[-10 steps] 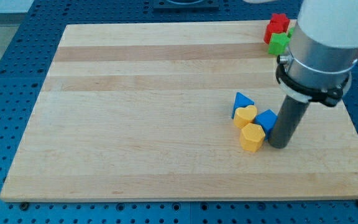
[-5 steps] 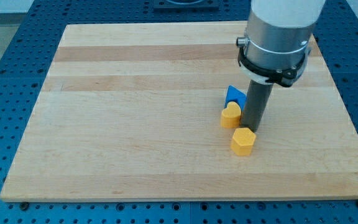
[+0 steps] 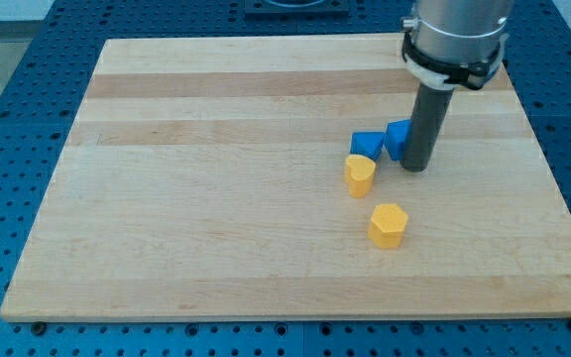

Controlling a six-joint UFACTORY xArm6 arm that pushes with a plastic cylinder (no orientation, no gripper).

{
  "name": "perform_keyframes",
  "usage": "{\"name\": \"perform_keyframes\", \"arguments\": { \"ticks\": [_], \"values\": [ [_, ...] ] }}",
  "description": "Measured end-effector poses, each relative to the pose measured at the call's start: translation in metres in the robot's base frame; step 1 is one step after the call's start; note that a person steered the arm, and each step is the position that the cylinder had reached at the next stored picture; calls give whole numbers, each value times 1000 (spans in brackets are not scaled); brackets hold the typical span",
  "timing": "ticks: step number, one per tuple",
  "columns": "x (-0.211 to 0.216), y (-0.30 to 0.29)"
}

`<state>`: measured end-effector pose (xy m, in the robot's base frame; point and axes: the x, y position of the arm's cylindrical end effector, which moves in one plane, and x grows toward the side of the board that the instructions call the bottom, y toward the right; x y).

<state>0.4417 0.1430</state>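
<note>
Across the middle of the frame a pale wooden board (image 3: pixel 216 178) is lying on a blue perforated table (image 3: pixel 8 119). Right of centre, a yellow heart-shaped block (image 3: pixel 359 174) is sitting just below a blue triangular block (image 3: pixel 367 144), the two apparently touching. Lower and a little right, a yellow hexagonal block (image 3: pixel 388 224) is sitting apart from the rest. Further right, a second blue block (image 3: pixel 398 139), its shape partly hidden by the rod, is resting beside the triangle. My tip (image 3: pixel 415 167) is pressing against this block's right side, close enough to be holding it in place. No jaws exist on this rod, so nothing is being clasped.
</note>
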Motion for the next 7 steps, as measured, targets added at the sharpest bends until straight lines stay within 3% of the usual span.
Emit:
{"name": "perform_keyframes", "arguments": {
  "ticks": [2,5,7],
  "values": [
    [-34,6],
    [-34,-57],
    [-46,-48]
  ]
}}
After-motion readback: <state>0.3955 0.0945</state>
